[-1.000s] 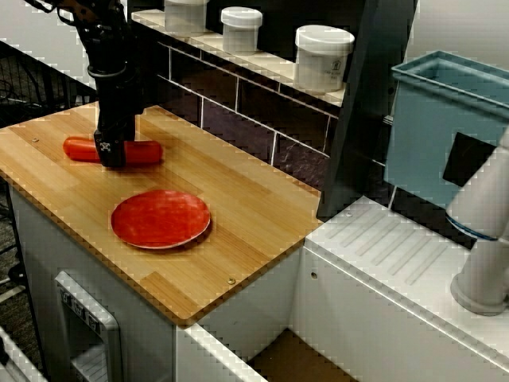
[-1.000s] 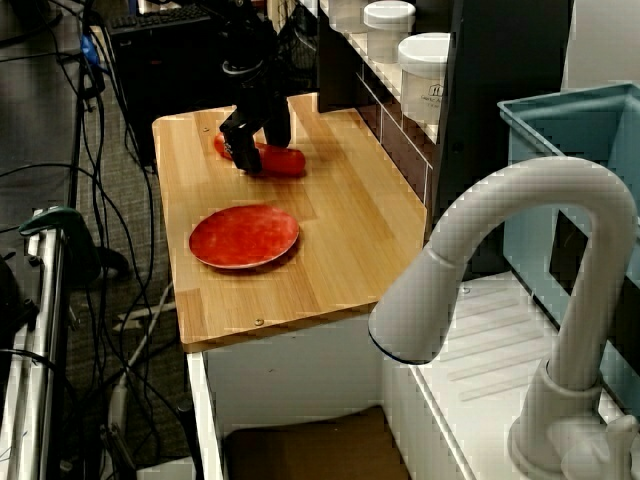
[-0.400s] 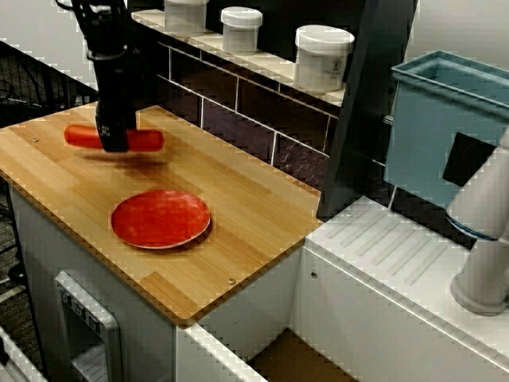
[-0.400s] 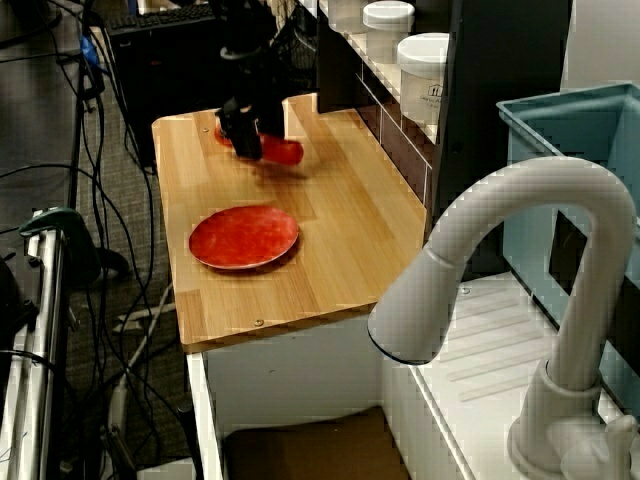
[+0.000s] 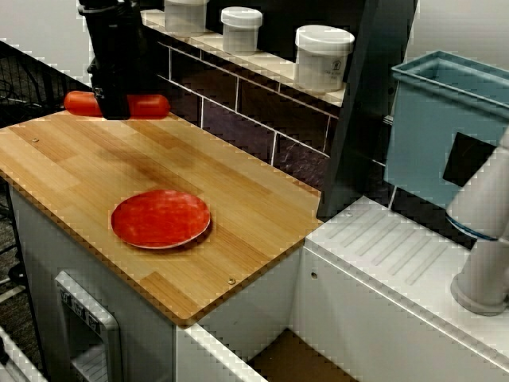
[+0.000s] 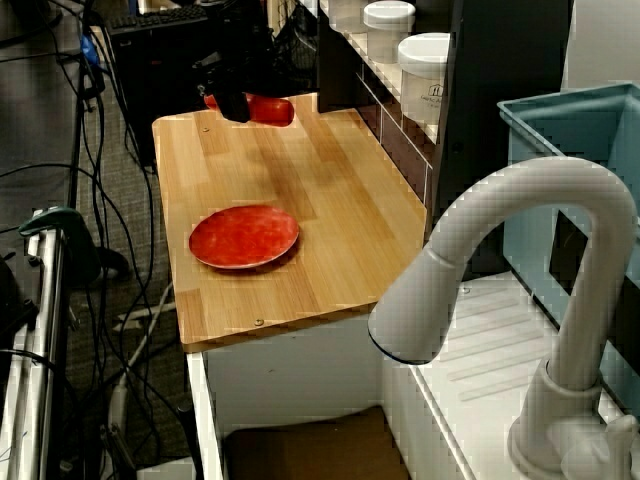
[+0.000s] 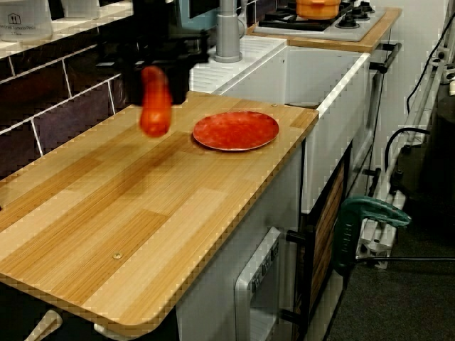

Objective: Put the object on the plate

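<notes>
The dark end effector [image 5: 111,107] is closed around the middle of the long, glossy red-orange toy sausage [image 5: 147,106], which is held level and clear above the far part of the pale wooden worktop [image 5: 238,207]. Below the end effector and nearer the front edge, the small round glossy red plate [image 5: 161,218] is seen lying flat on the worktop, well apart from the sausage. To the right of the end effector, white lidded jars [image 5: 322,57] are lined up on a shelf.
</notes>
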You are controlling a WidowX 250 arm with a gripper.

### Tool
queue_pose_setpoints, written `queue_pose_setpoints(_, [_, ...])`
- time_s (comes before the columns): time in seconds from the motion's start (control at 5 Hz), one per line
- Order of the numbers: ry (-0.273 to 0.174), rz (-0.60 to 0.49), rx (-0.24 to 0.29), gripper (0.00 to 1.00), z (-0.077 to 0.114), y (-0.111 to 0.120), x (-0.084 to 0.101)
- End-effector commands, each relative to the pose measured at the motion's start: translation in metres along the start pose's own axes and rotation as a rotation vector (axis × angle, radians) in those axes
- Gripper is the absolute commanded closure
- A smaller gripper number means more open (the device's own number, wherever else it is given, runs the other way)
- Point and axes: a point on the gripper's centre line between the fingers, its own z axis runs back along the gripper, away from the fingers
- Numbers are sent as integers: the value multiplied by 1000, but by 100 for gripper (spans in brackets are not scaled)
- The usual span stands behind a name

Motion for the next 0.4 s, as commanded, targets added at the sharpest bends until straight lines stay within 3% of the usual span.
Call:
queue_pose_setpoints(0.0, [-9, -92, 94, 100, -8, -39, 47])
queue_pose_setpoints(0.2, [2, -106, 89, 100, -13, -50, 59])
